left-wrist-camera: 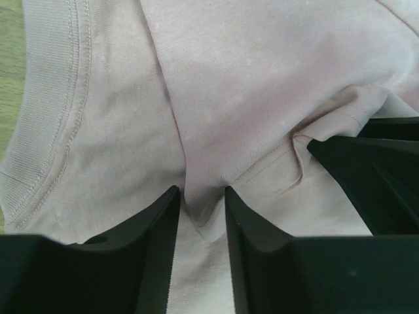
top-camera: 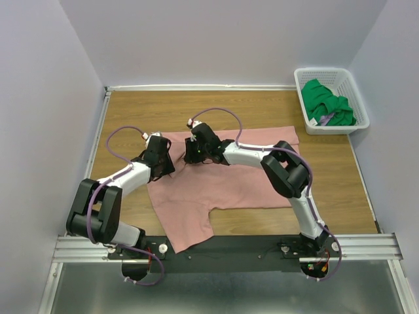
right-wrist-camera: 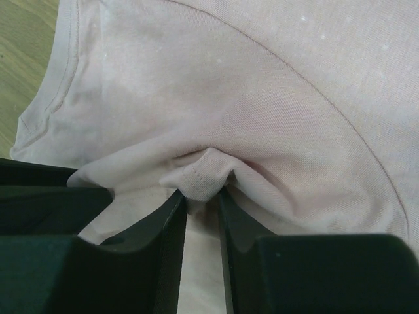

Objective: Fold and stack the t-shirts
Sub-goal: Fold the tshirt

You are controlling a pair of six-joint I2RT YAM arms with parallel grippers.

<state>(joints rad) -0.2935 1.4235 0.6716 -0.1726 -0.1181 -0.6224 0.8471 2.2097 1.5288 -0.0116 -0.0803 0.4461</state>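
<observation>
Jersey cloth, soft and limp, is judged light and easily bunched. The dusty-pink t-shirt point(top-camera: 222, 186) is spread on the wooden table point(top-camera: 163, 108) and is best taken at stitched edges near the ribbed collar point(left-wrist-camera: 49, 98). A hemmed fold is being closed on by the right gripper point(right-wrist-camera: 203, 196). A ridge is straddled by the left gripper point(left-wrist-camera: 201, 196), its hold unclear. The crumpled green t-shirt point(top-camera: 327, 104) is kept in the white lattice basket point(top-camera: 308, 75).

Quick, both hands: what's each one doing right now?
Left hand: closing on a fold of the pink t-shirt.
Right hand: closing on another fold of it.

Robot lab, blank partition walls point(top-camera: 229, 39), rail-mounted arms point(top-camera: 134, 175)
</observation>
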